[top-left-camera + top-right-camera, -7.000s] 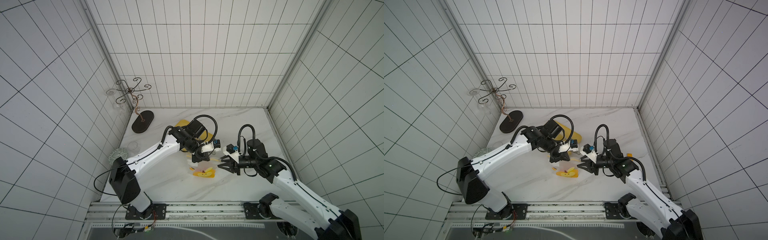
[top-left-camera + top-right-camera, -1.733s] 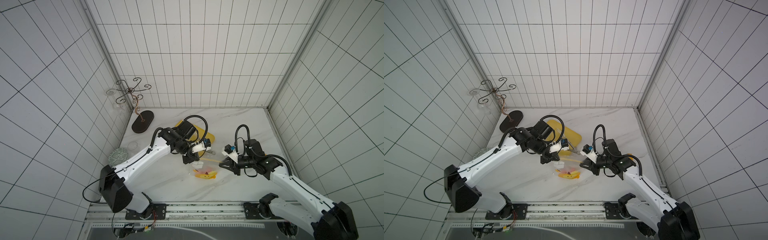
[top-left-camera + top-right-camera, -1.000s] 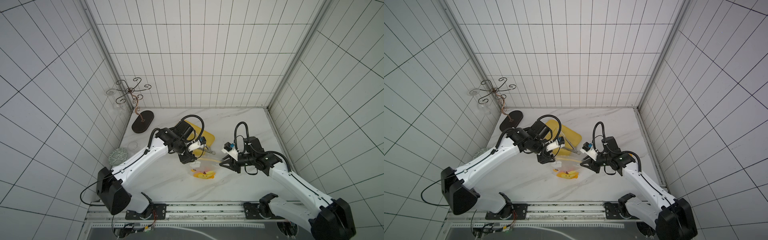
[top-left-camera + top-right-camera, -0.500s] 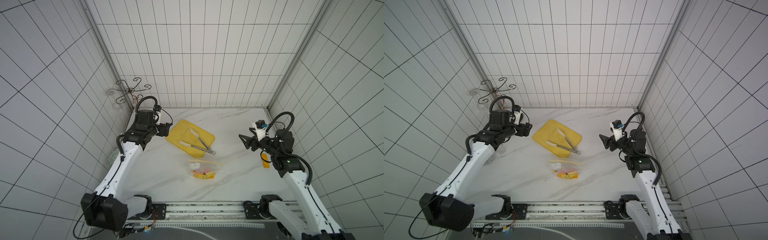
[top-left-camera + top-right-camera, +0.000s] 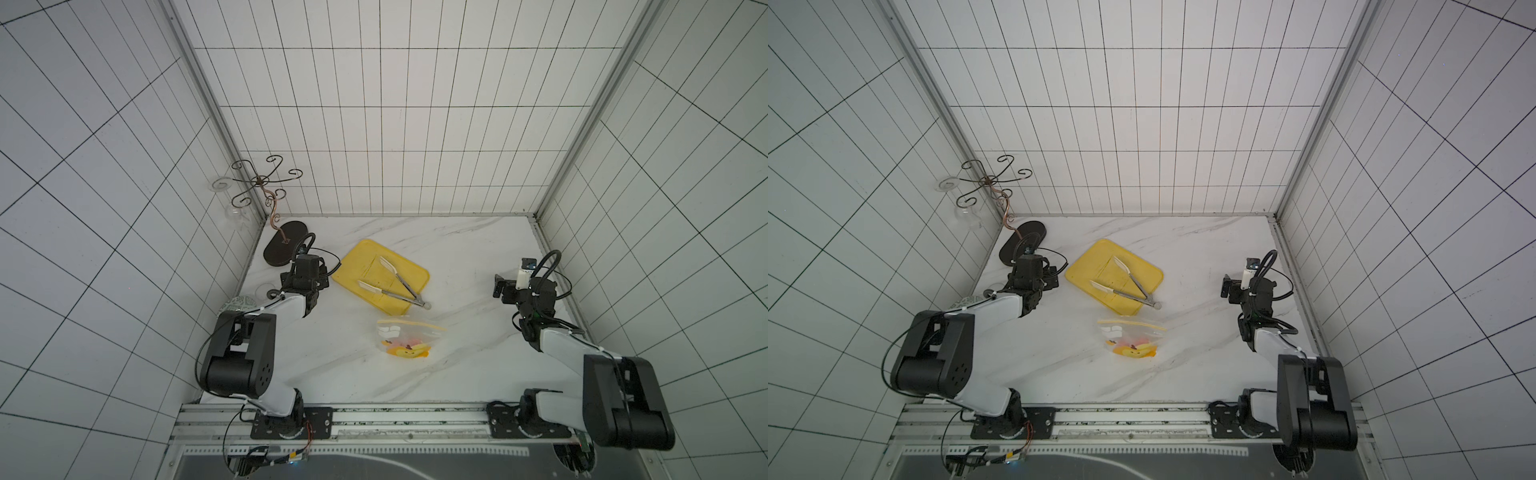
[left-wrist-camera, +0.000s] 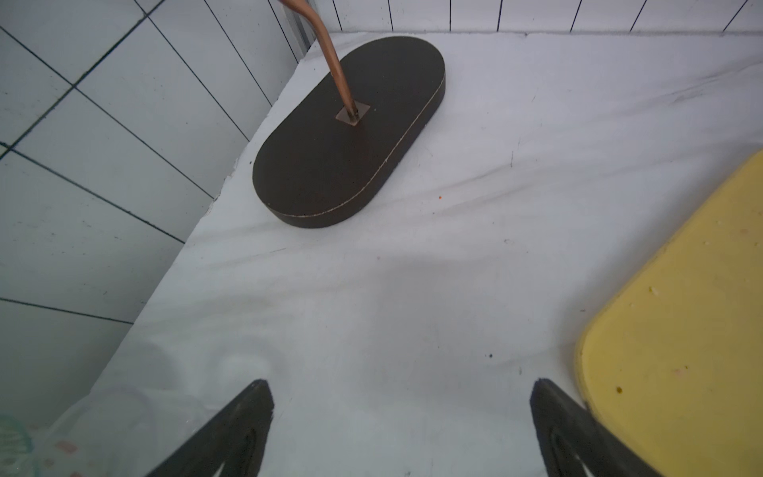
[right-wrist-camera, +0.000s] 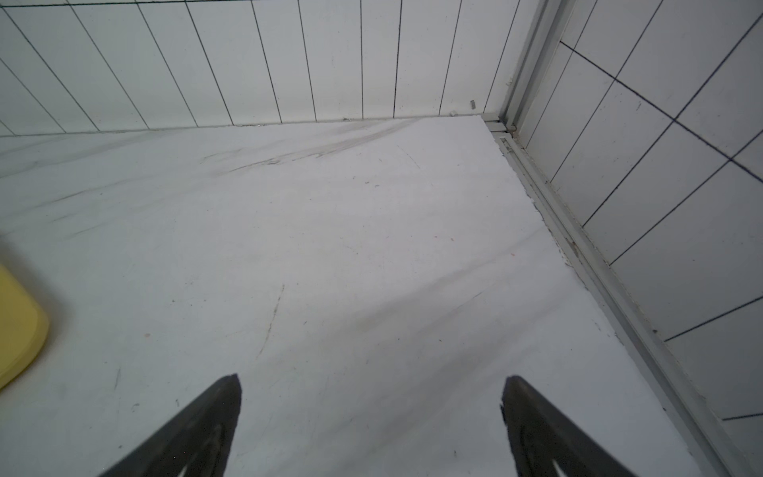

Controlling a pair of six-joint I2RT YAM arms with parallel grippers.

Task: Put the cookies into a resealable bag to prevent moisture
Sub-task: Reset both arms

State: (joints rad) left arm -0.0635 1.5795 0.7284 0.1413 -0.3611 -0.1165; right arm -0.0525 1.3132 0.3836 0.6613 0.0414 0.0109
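near the centre of the marble tabletop (image 5: 465, 249), just on the near side of the yellow tray (image 5: 357, 259), the resealable bag (image 5: 409, 340) lies flat. the cookies (image 5: 404, 341) show as pink bits through the clear film.

handling, as judged: light, soft and floppy, with slick film and no stiffness of its own. the contents are brittle, so a pinch over the middle risks crushing them. the best hold is the zip strip or a bare corner beside it.

orientation: the yellow zip strip runs left to right along the far edge, so the mouth faces far, toward the tray, and the printed bottom faces near. the long axis appears to lie left to right, with the right end slightly nearer. whether the zip is pressed shut cannot be told.

metal tongs (image 5: 417, 301) rest on the tray, hinge end at its near-right rim, close to the bag but apart.

left gripper (image 6: 400, 396) stands wide open and empty, left of the tray, facing the wire stand's dark oval base (image 6: 347, 136). right gripper (image 7: 371, 384) is likewise spread and empty, by the right wall, well apart from the bag.
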